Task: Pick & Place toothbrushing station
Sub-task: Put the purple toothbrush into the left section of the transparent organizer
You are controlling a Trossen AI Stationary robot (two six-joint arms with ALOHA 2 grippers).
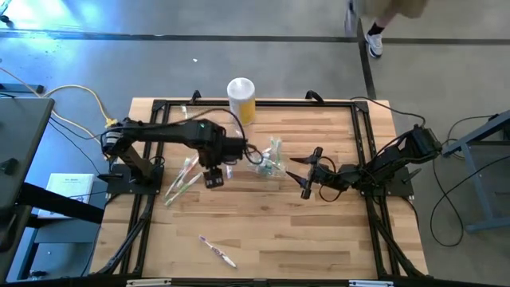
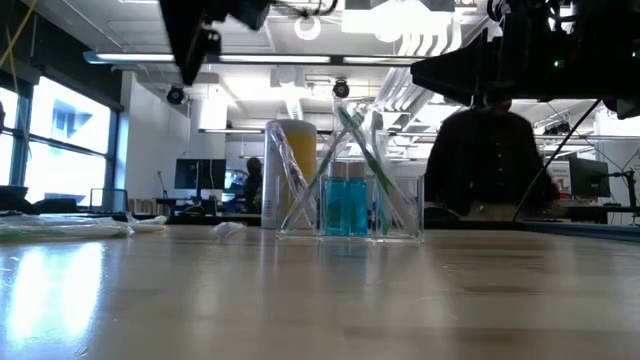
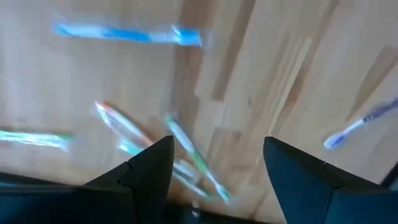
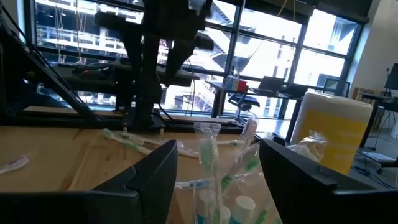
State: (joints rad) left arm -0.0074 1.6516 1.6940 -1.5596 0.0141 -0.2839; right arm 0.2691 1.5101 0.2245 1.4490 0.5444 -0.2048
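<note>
Bright ceiling lights and window daylight; glare on the table (image 2: 300, 300). Left wrist view motion-blurred. Arms backlit, dark in low view.

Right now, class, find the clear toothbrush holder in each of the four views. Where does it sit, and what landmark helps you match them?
High view: the clear holder sits mid-table, between the two grippers.
Low view: centre, holding blue-liquid tubes and green toothbrushes.
Left wrist view: not in it; only loose toothbrushes on the wood.
Right wrist view: low centre, between the fingers.
Shared landmark: the yellow canister just beyond it, also in the low and right wrist views.
</note>
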